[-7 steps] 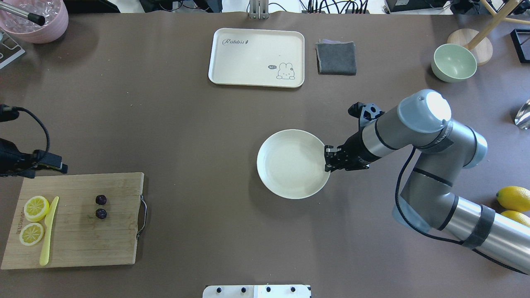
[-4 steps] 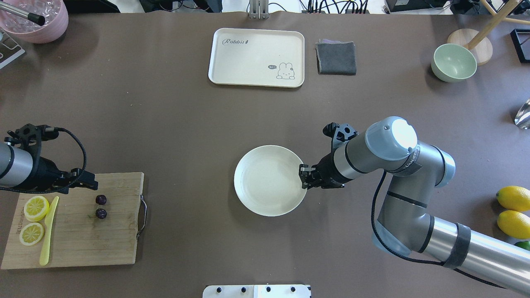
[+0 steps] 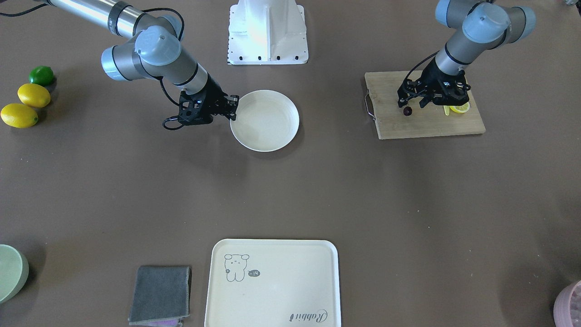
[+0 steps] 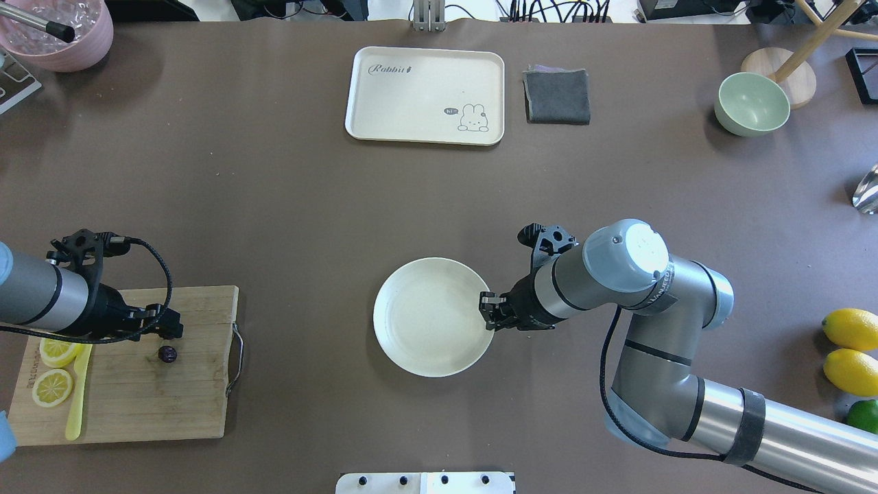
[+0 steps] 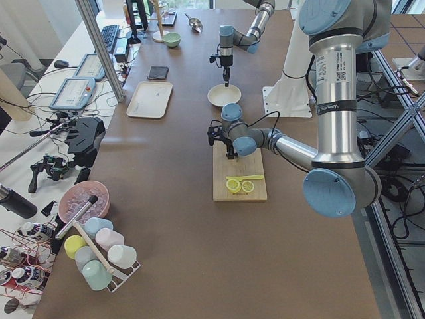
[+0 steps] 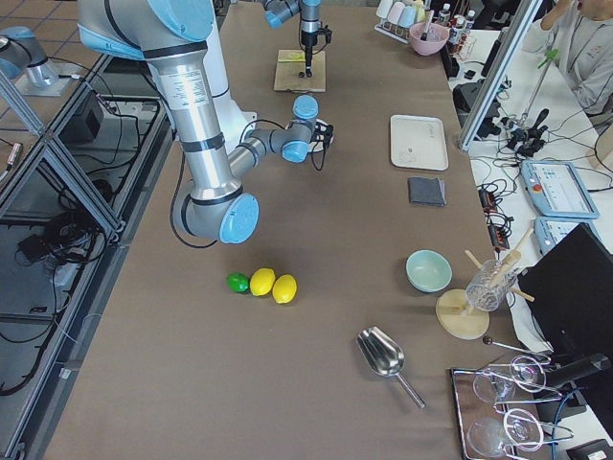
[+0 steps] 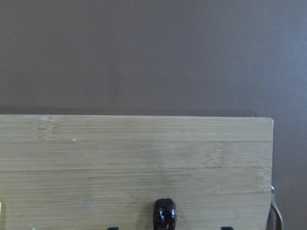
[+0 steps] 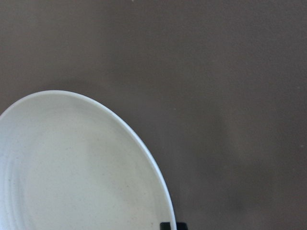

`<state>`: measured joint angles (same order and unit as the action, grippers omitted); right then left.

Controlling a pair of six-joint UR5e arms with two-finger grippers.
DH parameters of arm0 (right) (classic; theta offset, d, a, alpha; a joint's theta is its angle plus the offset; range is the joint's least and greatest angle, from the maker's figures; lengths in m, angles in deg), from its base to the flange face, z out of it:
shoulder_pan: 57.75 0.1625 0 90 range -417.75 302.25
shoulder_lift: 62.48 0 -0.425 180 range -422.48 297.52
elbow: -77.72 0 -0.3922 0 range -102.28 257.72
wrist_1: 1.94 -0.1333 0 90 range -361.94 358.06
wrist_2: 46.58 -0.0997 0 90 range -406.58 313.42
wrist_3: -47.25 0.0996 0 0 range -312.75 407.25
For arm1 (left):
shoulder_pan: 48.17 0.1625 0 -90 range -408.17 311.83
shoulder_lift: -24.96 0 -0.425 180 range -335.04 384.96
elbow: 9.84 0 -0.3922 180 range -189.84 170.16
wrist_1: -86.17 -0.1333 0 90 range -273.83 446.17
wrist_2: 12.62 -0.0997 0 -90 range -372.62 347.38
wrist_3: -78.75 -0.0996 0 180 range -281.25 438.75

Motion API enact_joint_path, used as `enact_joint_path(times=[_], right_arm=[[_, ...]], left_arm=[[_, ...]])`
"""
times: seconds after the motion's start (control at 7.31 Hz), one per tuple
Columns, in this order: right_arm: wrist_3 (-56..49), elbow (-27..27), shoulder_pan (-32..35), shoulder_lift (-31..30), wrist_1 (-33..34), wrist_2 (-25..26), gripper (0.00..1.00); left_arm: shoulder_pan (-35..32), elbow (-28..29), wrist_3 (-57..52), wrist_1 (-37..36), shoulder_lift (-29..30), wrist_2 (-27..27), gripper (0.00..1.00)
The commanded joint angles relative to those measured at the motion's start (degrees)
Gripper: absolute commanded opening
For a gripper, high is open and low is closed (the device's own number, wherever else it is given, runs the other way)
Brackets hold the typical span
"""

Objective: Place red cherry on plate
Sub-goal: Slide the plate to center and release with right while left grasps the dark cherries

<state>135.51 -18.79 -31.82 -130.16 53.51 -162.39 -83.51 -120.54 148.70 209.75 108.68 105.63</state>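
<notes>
Two small dark cherries lie on the wooden cutting board (image 4: pixel 137 405). One cherry (image 4: pixel 167 354) (image 3: pixel 407 111) shows beside my left gripper (image 4: pixel 171 331) (image 3: pixel 413 103); the gripper's body hides the other from above. That gripper hangs open just over the board. In the left wrist view a cherry (image 7: pixel 164 215) sits between the wide-set fingertips. The cream-white plate (image 4: pixel 429 319) (image 3: pixel 265 120) (image 8: pixel 72 167) rests on the table's middle. My right gripper (image 4: pixel 488 312) (image 3: pixel 233 106) is shut on its rim on the right side.
Two lemon slices (image 4: pixel 53 387) and a yellow knife (image 4: pixel 75 405) share the board. A rabbit tray (image 4: pixel 425 96), grey cloth (image 4: pixel 557 96) and green bowl (image 4: pixel 752 103) lie at the far side. Lemons (image 4: pixel 850 329) sit at the right edge, a pink bowl (image 4: pixel 55 31) far left.
My right gripper has dragged the plate left and toward the robot. My left arm has come in over the board and now covers the farther cherry.
</notes>
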Motion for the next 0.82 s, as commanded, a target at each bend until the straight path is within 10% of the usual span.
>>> enact_joint_path(times=[0.0,0.27,0.68], right_arm=[[0.07,0.01,-0.27,0.00,0.00,0.14,0.00],[0.07,0.01,-0.79,0.00,0.00,0.22,0.00],[-0.02,0.01,-1.14,0.09,-0.09,0.31,0.14]], left_arm=[[0.27,0.57,-0.17,0.00,0.56,-0.12,0.71],[0.27,2.24,-0.34,0.00,2.05,-0.12,0.70],[0.10,2.07,-0.25,-0.01,1.44,-0.12,0.21]])
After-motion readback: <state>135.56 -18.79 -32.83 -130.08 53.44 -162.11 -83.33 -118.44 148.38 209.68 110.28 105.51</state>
